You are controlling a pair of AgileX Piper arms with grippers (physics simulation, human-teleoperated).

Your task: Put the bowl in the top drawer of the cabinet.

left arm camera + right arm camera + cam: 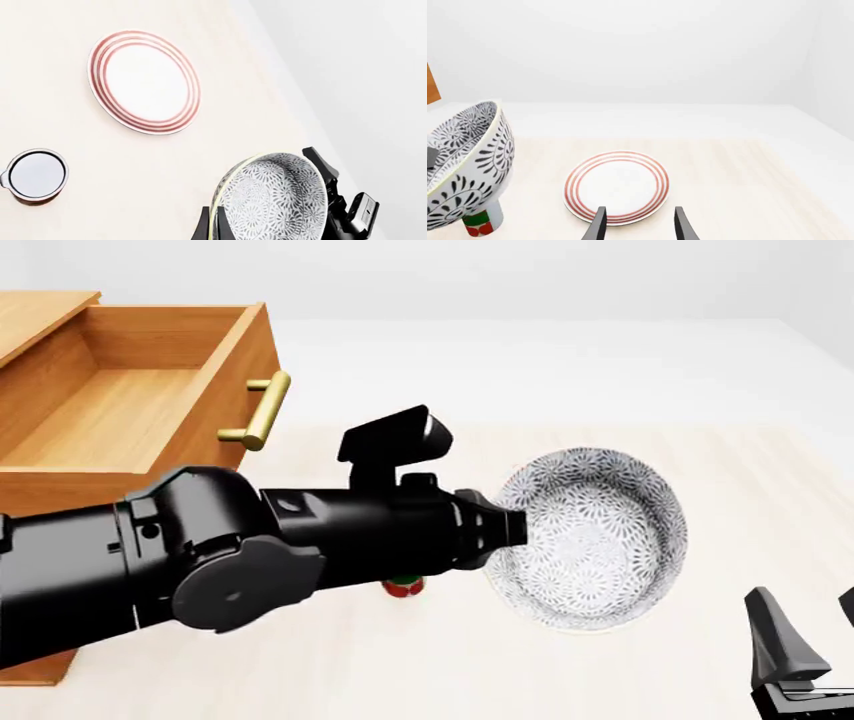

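Top drawer stands open at upper left. My left end effector pinches the bowl mid-frame, lifted and tilted; carrying it over and releasing remain. Right end effector spread, empty.

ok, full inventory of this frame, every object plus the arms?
deep round white bowl with dark floral pattern: 1, tilted on edge above the table, gripped at its rim by the left claw.
light-brown wooden cabinet: 1, far left.
top drawer, wooden with brass bar handle: 1, pulled open.
flat white plate with red rings: 1, on the table.
small red, green and white can: 1, under the bowl.
left claw: black, shut on the bowl.
right claw: black, open, near the plate.
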